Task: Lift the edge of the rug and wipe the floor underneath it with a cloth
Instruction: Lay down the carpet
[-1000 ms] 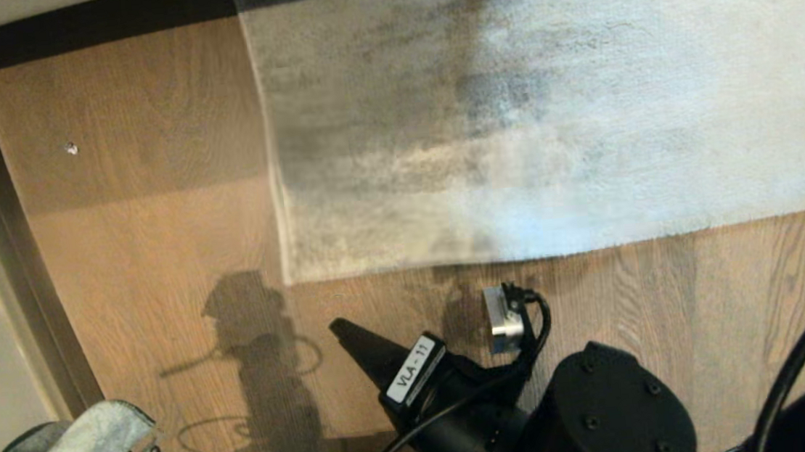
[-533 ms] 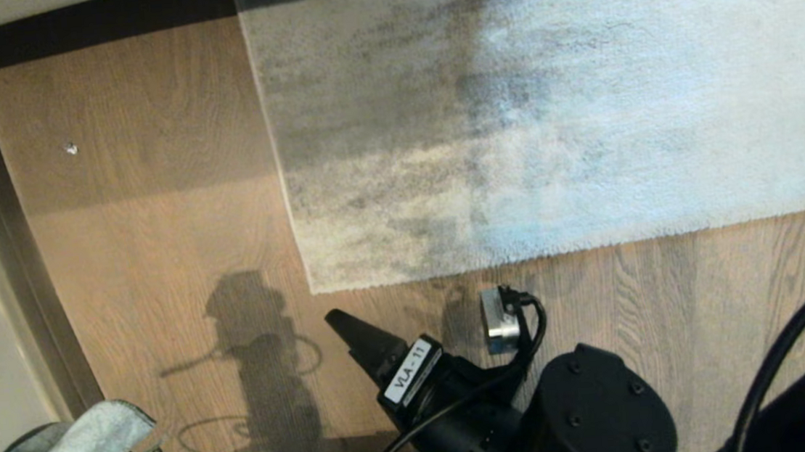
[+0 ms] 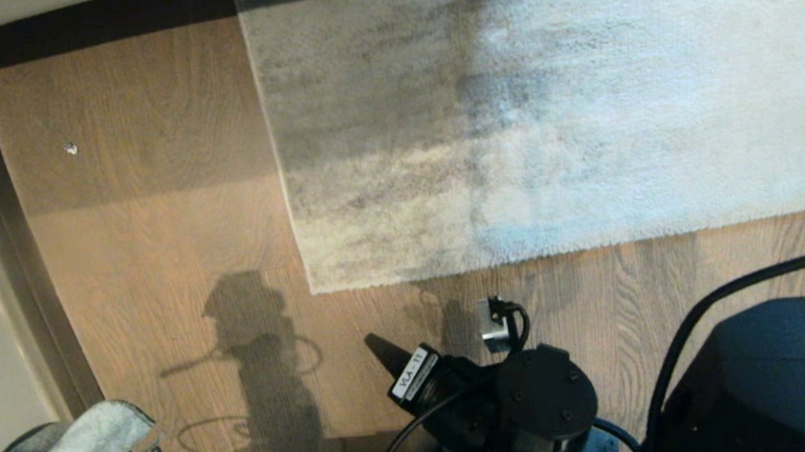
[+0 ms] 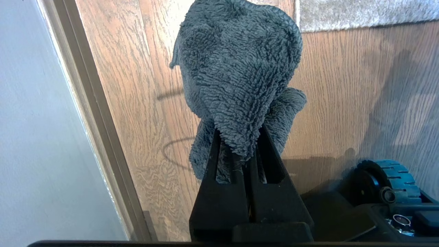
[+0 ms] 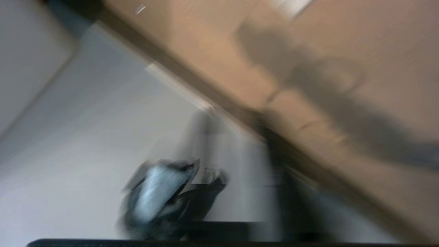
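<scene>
The rug edge (image 3: 493,262) has dropped flat onto the floor (image 3: 155,226) at twelve o'clock. My right gripper (image 3: 382,348) has pulled back, jaws closed on nothing. The left gripper (image 4: 240,151) at eight o'clock stays clamped on the cloth (image 4: 236,68). Looks like the lift is over.

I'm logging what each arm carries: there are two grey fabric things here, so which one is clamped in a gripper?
The cloth, the small fuzzy rag, is pinched in the left gripper near the wall. The rug edge lies flat on the floor, untouched.
</scene>
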